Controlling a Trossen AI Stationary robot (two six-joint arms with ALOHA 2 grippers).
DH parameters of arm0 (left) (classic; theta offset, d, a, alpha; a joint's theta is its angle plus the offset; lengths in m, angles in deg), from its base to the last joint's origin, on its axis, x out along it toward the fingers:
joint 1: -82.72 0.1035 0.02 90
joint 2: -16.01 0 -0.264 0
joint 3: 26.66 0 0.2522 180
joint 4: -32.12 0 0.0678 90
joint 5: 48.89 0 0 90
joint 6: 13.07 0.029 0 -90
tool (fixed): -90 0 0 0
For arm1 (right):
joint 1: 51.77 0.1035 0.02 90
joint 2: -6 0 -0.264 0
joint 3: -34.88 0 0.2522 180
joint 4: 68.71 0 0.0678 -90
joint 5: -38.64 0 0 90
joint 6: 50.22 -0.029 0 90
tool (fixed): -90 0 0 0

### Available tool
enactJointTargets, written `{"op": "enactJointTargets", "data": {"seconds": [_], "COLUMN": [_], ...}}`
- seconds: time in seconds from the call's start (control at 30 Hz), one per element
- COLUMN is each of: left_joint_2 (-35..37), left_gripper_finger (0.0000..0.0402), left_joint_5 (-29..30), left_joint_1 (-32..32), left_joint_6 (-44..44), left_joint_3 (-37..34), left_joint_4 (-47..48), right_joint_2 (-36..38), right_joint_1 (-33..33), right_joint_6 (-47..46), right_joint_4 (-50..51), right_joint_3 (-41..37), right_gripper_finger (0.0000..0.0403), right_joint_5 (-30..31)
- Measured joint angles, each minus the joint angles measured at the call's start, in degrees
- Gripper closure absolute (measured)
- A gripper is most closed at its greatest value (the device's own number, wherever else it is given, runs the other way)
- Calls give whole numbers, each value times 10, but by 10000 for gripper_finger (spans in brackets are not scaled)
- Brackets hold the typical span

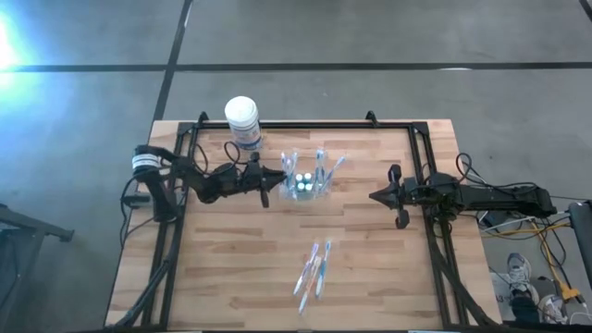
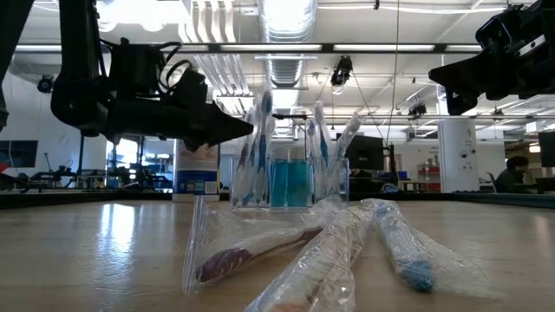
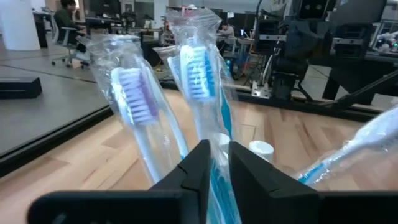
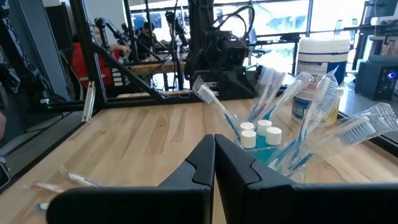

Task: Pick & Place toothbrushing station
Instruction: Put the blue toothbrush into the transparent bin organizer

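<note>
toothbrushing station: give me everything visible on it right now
The toothbrushing station is a small clear plastic holder standing upright on the wooden table, near the far edge, beside the white tub. It holds several wrapped toothbrushes fanned upward and small white-capped blue tubes. The left gripper sits at its side, fingers nearly closed with nothing between them; contact with the holder is unclear.

Left arm reaches from table's left edge toward centre, forearm low and roughly level. Left gripper (image 1: 275, 182) sits at mid-table; in left wrist view its 2 fingers (image 3: 198, 163) stand nearly together, narrow gap between tips.

Right arm extends from table's right edge, pointing inward, well apart from left arm. Right gripper (image 1: 375, 196) hangs raised above table surface, as low view shows; in right wrist view its 2 fingers (image 4: 200, 163) press together, tips meeting.
</note>
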Motion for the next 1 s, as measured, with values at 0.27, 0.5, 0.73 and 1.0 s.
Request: {"op": "enactJointTargets", "data": {"seconds": [0.27,0.5,0.73,1.0], "left_joint_2": [9,10,10,28], "left_gripper_finger": [284,253,239,238], "left_joint_5": [0,-2,-16,-18], "left_joint_1": [0,0,0,0], "left_joint_6": [12,37,49,49], "left_joint_3": [0,0,0,0], "left_joint_4": [7,10,14,17], "right_joint_2": [0,0,0,0], "right_joint_1": [0,0,0,0], "right_joint_6": [0,0,-2,-2], "right_joint_4": [0,0,0,0], "right_joint_3": [0,0,0,0], "right_gripper_finger": [394,394,394,394], "right_joint_5": [0,0,0,-1]}}
